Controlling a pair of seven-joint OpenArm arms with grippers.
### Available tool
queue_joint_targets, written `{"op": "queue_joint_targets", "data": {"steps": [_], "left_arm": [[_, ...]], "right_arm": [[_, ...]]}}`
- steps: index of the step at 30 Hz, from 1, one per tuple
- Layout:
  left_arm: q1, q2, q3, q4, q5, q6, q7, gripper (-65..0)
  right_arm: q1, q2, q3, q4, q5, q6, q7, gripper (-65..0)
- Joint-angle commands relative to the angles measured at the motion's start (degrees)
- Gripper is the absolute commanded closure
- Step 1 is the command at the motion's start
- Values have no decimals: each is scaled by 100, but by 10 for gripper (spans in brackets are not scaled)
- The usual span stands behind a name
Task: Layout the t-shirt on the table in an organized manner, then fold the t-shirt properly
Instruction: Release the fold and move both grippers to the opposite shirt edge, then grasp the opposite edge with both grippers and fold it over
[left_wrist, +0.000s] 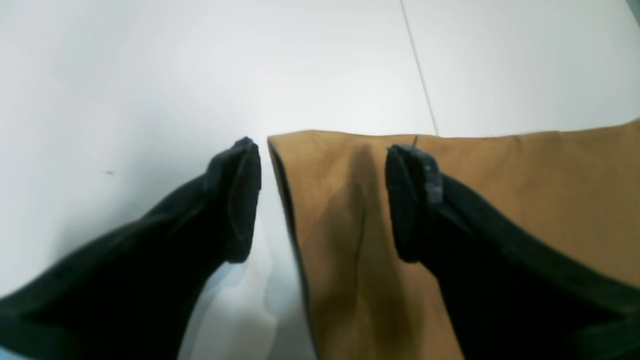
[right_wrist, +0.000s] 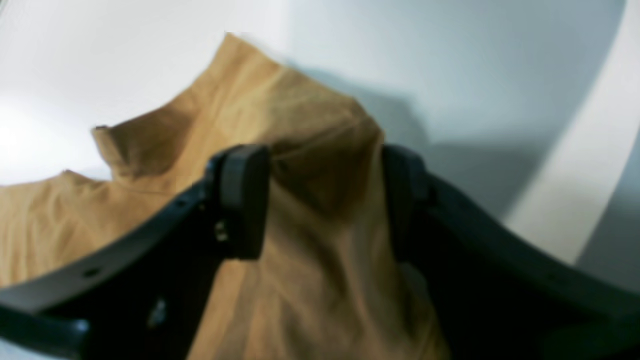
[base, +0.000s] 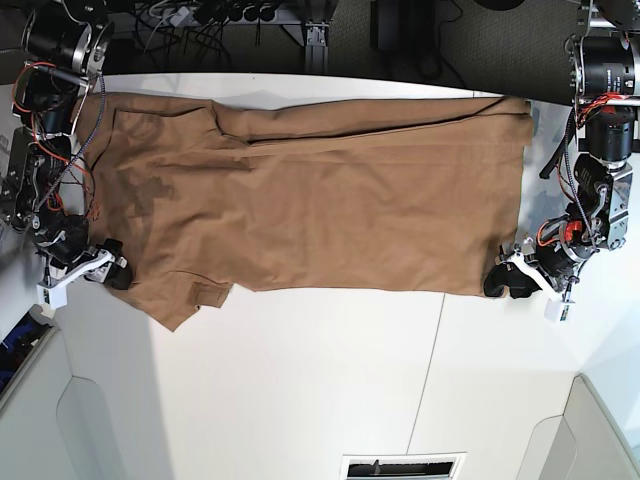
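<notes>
The left gripper (left_wrist: 322, 192) gapes wide, straddling the corner of the t-shirt (left_wrist: 525, 200) on the table (left_wrist: 150, 75). The right gripper (right_wrist: 322, 200) stands parted around a raised fold, seemingly ungripped.

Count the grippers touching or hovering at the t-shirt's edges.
2. The right gripper is at the sleeve end of the t-shirt; the left gripper is at the opposite near corner. Both are open.

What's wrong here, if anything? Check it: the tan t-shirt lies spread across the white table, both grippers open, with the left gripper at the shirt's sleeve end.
One thing is wrong: the left gripper is at the hem corner of the tan t-shirt, not the sleeve end. The base view shows the right gripper by the sleeve. The rest holds: the shirt lies spread on the white table, both grippers open.
</notes>
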Motion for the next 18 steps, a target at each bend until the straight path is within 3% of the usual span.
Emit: {"op": "queue_joint_targets", "data": {"steps": [1, 6, 10, 12, 14, 16, 17, 18], "left_arm": [[-92, -96, 4, 44, 61, -17, 175, -421], [-92, -96, 4, 44, 59, -17, 175, -421], [-92, -96, 4, 44, 61, -17, 184, -413], [-92, -96, 4, 44, 59, -48, 195, -326], [-92, -101, 4, 44, 61, -200, 195, -171], [-92, -101, 4, 44, 59, -200, 192, -39], [-94, -103, 4, 46, 59, -200, 188, 0], [-92, -116, 4, 63, 48, -200, 188, 0]], "right_arm": [[153, 90, 11, 76, 90, 26, 131, -343], [153, 79, -35, 76, 92, 114, 144, -317], [151, 79, -50, 76, 90, 111, 227, -134], [153, 81, -50, 76, 90, 109, 348, -76], [153, 81, -50, 76, 90, 109, 391, -18], [153, 81, -50, 76, 90, 109, 391, 0], [153, 81, -50, 76, 90, 109, 391, 0], [153, 83, -50, 81, 98, 109, 391, 0]]}}
